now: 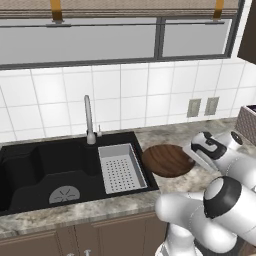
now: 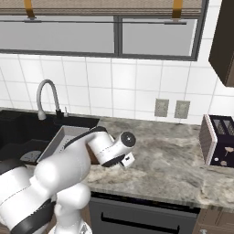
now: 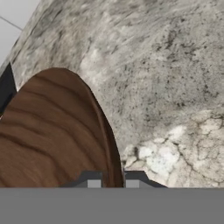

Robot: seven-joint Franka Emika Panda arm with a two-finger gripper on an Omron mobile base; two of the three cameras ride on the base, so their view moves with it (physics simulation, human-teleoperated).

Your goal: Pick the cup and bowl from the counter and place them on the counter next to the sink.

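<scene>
The bowl (image 1: 168, 160) is seen resting on the tabletop (image 1: 100, 207) just right of the sink (image 1: 30, 165), its rim pinched between the nearly closed fingers (image 3: 93, 181). The hold appears to be kept at the edge because the bowl is too wide to span, and the spot suits the task. The cup's place cannot be told.
</scene>
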